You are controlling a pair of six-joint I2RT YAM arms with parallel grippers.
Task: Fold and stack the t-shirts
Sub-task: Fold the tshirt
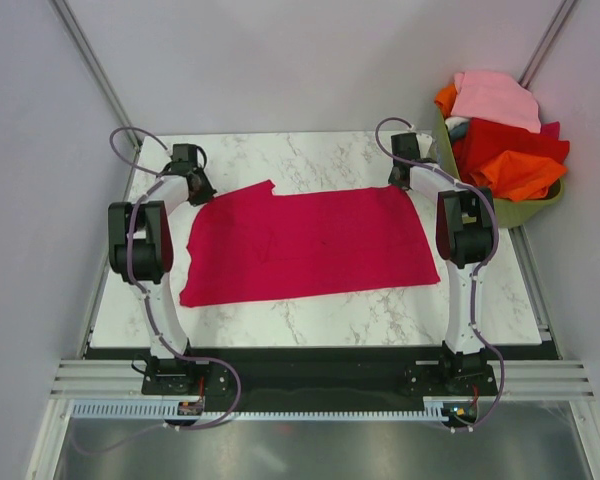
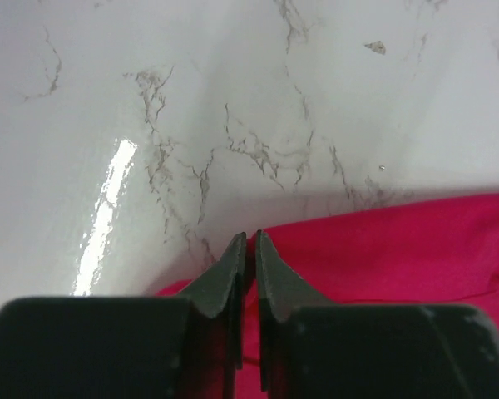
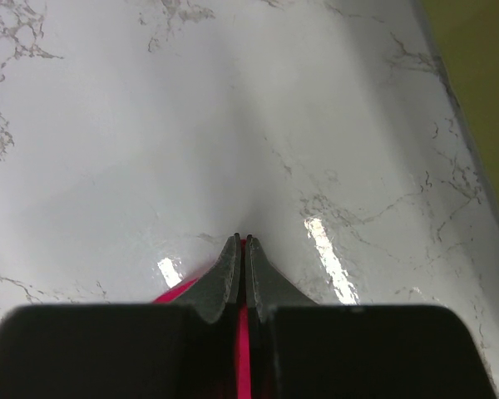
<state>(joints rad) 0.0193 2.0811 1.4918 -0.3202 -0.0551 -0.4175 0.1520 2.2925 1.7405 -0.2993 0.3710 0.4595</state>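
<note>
Crimson cloth t-shirt [image 1: 305,245]: spread flat on the white marble-patterned tabletop [image 1: 310,315], beside the olive-green plastic basket [image 1: 528,212] but not touching it.
Long axis: runs across the tabletop, with one end pointing toward the basket and the other away from it.
Left jaws: closed to a thin slit at the shirt's far corner on the end away from the basket. Crimson cloth shows beneath and low between them, so I judge that they pinch the edge.
Right jaws: closed at the far corner nearest the basket, with a strip of crimson cloth caught between them.
Shirt relative to jaws: almost all the cloth lies behind both pairs of jaws, toward the arm bases. Only bare tabletop lies ahead of them.
Nearer arm: each arm has its own corner. The right arm [image 1: 465,230] stands next to the basket.
Other tees: pink [image 1: 495,95], red [image 1: 505,140] and orange [image 1: 525,175] cloth, heaped in the basket.
Step, as judged: the far edge is gripped for a fold along the long axis, drawn toward the bases.
Risk: the left hold looks shallow and could slip.
</note>
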